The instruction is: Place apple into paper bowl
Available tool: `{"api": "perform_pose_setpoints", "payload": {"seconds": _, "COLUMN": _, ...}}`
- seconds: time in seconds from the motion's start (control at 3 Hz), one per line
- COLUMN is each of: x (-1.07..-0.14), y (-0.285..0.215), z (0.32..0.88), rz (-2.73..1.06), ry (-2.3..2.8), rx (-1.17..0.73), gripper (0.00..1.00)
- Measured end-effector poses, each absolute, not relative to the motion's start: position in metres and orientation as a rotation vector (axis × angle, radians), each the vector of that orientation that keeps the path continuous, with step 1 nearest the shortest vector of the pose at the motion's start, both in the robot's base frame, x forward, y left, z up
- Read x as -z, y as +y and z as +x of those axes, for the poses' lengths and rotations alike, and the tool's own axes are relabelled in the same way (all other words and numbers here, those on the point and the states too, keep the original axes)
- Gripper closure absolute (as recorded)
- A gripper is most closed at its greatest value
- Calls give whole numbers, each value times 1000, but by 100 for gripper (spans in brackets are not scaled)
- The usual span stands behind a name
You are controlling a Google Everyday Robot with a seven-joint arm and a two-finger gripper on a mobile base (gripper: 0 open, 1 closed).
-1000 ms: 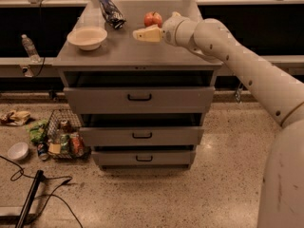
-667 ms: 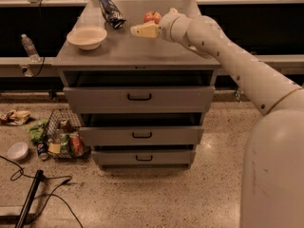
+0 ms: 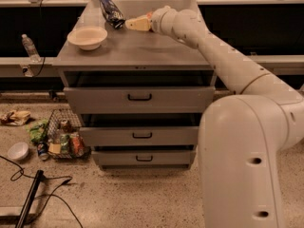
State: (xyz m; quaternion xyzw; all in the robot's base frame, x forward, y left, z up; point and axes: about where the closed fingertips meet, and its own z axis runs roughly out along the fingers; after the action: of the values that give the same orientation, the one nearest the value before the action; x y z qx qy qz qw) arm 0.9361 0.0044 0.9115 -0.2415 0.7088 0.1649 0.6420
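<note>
The paper bowl [image 3: 88, 36], cream-white and wide-rimmed, stands empty on the left of the grey cabinet top [image 3: 142, 51]. My gripper [image 3: 134, 23] reaches in from the right over the back middle of the top, pointing left toward the bowl, about a bowl's width away from it. Only a reddish sliver of the apple [image 3: 149, 16] shows behind the gripper's base; the rest is hidden by the gripper and wrist. I cannot tell whether the apple is held.
A dark chip bag [image 3: 110, 7] lies at the back of the top, just left of the gripper. The cabinet drawers [image 3: 140, 97] stand slightly open. On the floor at left are a wire basket [image 3: 64, 137] of cans, a small white bowl [image 3: 18, 151] and cables. A water bottle [image 3: 28, 46] stands far left.
The arm has swung left along the back of the cabinet top. The gripper now covers the apple, which earlier showed in full just beyond its fingers.
</note>
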Motion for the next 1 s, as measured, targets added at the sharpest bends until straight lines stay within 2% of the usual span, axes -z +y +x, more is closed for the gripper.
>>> {"api": "perform_pose_setpoints", "payload": {"seconds": 1.0, "x": -883, "y": -8, "z": 988, "rz": -385, "ry": 1689, "rx": -294, "gripper": 0}}
